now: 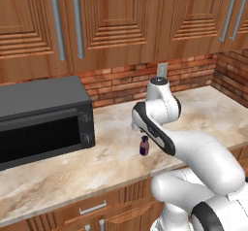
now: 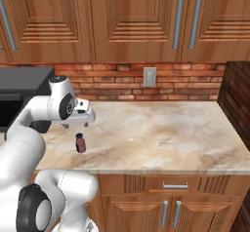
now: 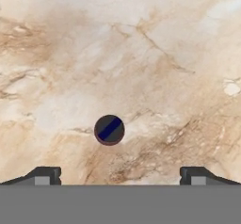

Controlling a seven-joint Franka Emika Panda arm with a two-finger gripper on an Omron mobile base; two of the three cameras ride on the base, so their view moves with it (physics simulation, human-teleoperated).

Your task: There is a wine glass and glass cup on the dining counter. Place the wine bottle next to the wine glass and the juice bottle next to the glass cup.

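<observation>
A small dark purple juice bottle (image 1: 144, 146) (image 2: 80, 143) stands upright on a beige marbled wall counter (image 1: 58, 176) (image 2: 161, 133), near its front edge. My gripper (image 2: 76, 125) hangs straight above it, pointing down, jaws open and empty. In the hand view the bottle's round cap (image 3: 109, 130) shows from above, a little left of centre and just ahead of the gripper (image 3: 120, 176), whose fingertips (image 3: 44, 176) stand wide apart. The wine bottle, wine glass, glass cup and dining counter are out of view.
A black microwave (image 1: 43, 118) (image 2: 19, 87) sits on the counter left of the bottle. Behind is a brick backsplash with an outlet (image 1: 162, 70) (image 2: 149, 76), and wooden wall cabinets (image 2: 127, 16) hang overhead. A brick side wall (image 2: 237, 104) ends the counter at the right.
</observation>
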